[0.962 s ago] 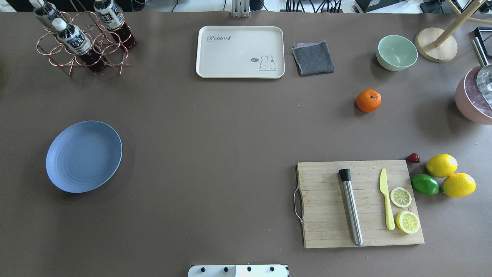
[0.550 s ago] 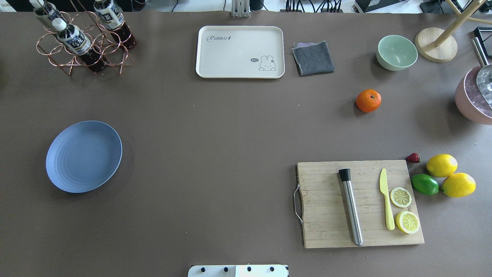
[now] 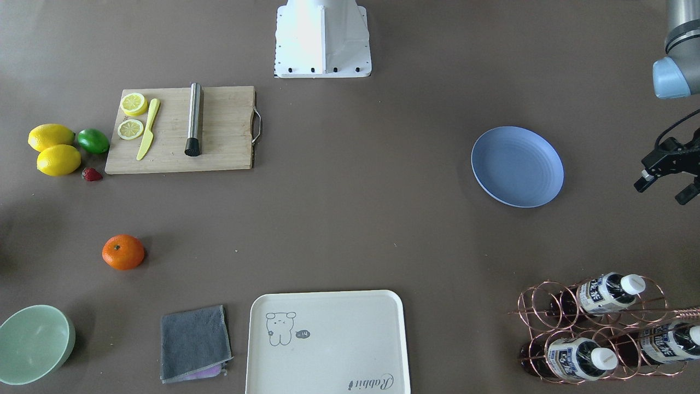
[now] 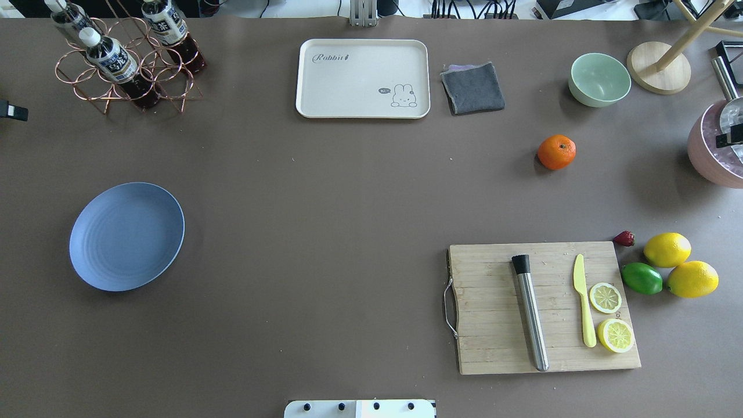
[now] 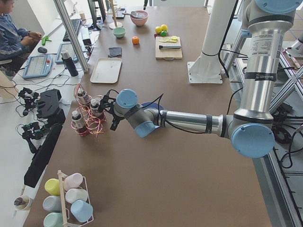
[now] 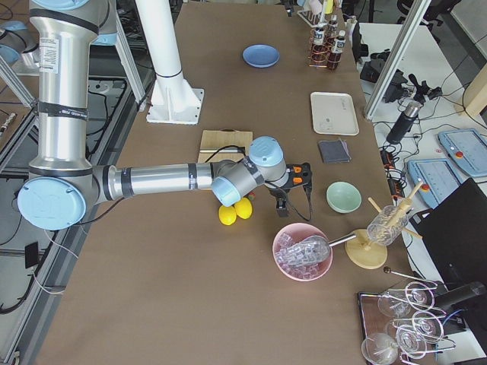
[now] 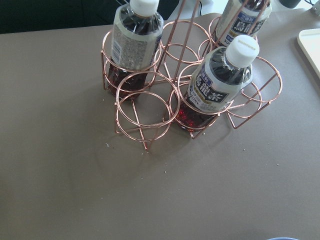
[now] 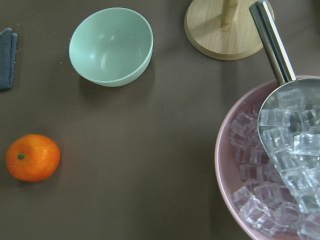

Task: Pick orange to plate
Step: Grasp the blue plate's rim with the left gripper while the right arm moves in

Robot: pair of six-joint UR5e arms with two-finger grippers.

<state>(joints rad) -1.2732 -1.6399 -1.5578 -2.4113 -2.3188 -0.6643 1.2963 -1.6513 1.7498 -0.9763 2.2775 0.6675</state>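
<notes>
Front view: the orange (image 3: 123, 251) lies on the surface (image 3: 350, 208), well apart from the plate (image 3: 517, 167). The left claw (image 3: 664, 187) hangs near the plate, spread wide and empty.
Overhead: only a tip of the right claw (image 4: 730, 138) shows at the right edge, so I cannot tell its spread.
Right wrist: the orange lies near the green bowl (image 8: 111, 46).

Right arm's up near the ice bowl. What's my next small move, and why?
Probably shift the right gripper toward the orange until it is centred above it. The orange lies alone on that arm's side, but shows at the lower left of the right wrist view, so the gripper is not over it yet.
</notes>
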